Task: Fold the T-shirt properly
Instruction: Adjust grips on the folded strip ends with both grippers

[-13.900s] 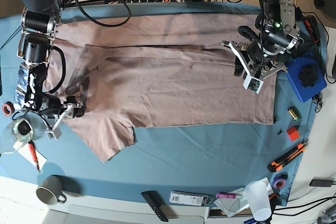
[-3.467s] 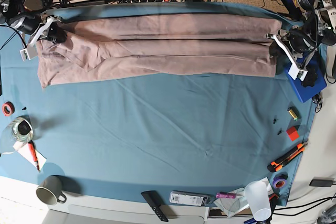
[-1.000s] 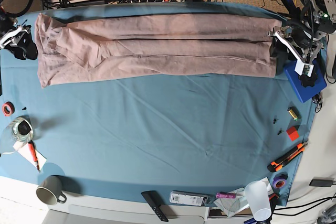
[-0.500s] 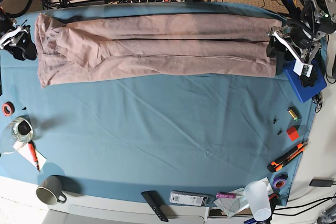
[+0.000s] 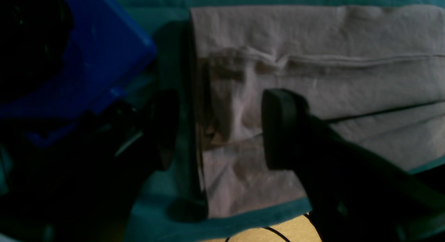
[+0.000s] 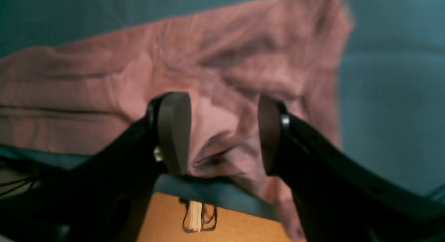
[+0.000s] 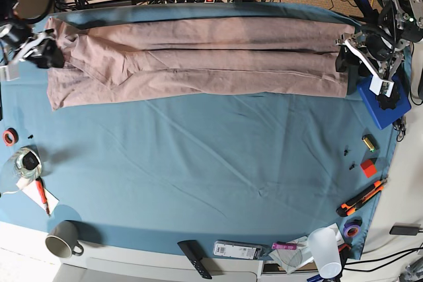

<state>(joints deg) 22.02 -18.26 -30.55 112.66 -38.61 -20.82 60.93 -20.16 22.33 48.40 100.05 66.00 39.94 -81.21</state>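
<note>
Over at the table's far edge, the T-shirt (image 7: pixel 198 57) lies folded into a long band. Left gripper (image 5: pixel 215 130) straddles its hem end, jaws wide, empty. Right gripper (image 6: pixel 224 130) gapes over the crumpled opposite end; only its wrist view shows nothing pinched.

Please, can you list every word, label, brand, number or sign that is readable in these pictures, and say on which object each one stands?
No text can be read in any view.
Flat packet at the table's near edge: it has print, too small to read.
T-shirt: no readable label shows.
Blue box: no lettering visible.
</note>
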